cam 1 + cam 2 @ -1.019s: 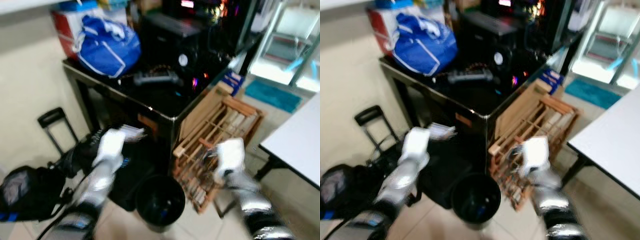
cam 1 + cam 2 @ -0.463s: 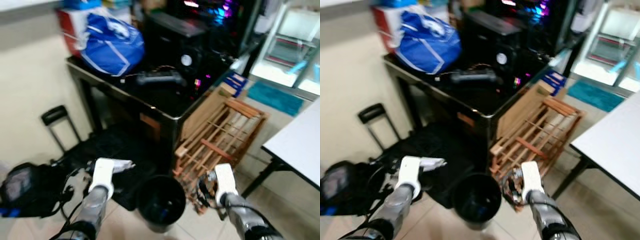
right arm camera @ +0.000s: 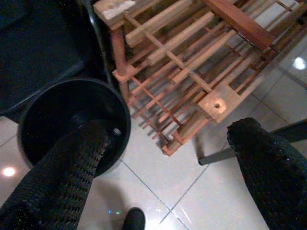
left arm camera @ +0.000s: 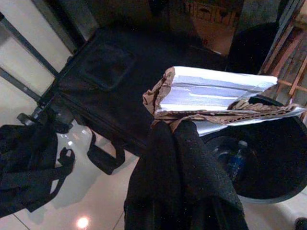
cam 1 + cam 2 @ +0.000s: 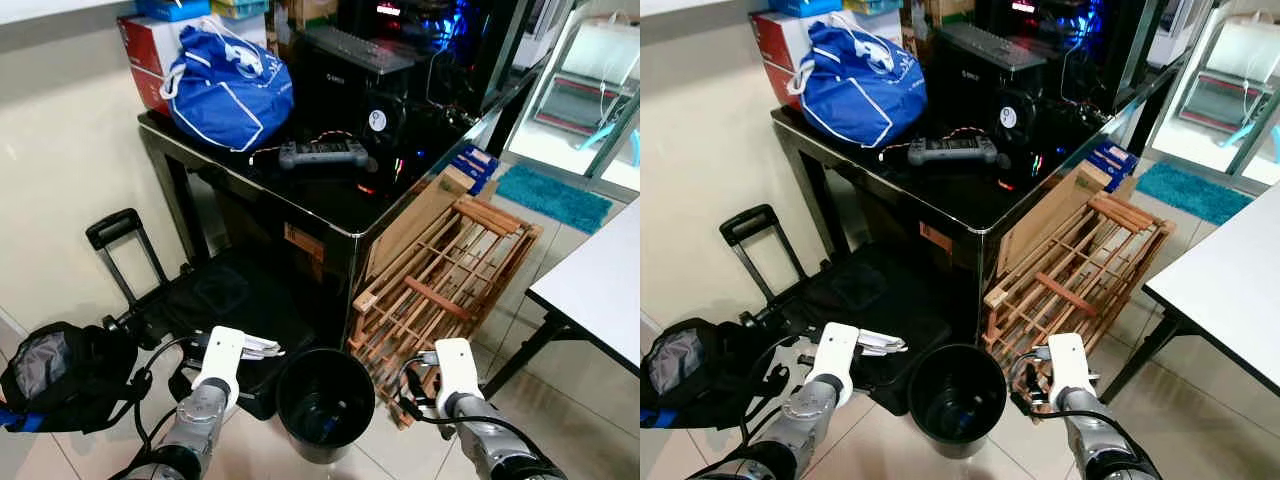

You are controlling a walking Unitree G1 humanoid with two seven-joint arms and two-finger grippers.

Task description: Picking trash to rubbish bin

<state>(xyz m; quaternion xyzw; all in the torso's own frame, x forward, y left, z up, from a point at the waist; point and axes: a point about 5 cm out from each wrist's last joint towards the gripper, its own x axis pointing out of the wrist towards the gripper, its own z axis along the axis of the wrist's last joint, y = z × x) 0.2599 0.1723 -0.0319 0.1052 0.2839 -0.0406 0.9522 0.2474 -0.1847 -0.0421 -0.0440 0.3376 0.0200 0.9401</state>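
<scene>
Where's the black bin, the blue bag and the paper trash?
black bin (image 5: 283, 383), left eye view, its left rim.
blue bag (image 5: 230, 100), left eye view, its front side.
paper trash (image 4: 211, 93), left wrist view, its white face.

Head views sharp and evenly lit; glare spots on the floor tiles (image 3: 158, 177); wrist views dim, with the bin (image 4: 268, 158) interior in deep shadow

The right gripper (image 3: 168, 163) is hanging with its two long black textured fingers (image 3: 72, 167) spread wide apart, gripping nothing. One finger is crossing in front of the round black plastic rubbish bin (image 3: 53, 103), which is standing on the glossy pale tiled floor (image 3: 158, 191) (small light reflections are glinting on the tiles). Just beside the bin, a slatted brown wooden rack (image 3: 192, 62) is leaning, its lower corner touching the floor. A dark flat object, unclear in the shade, is lying beyond the bin.
</scene>
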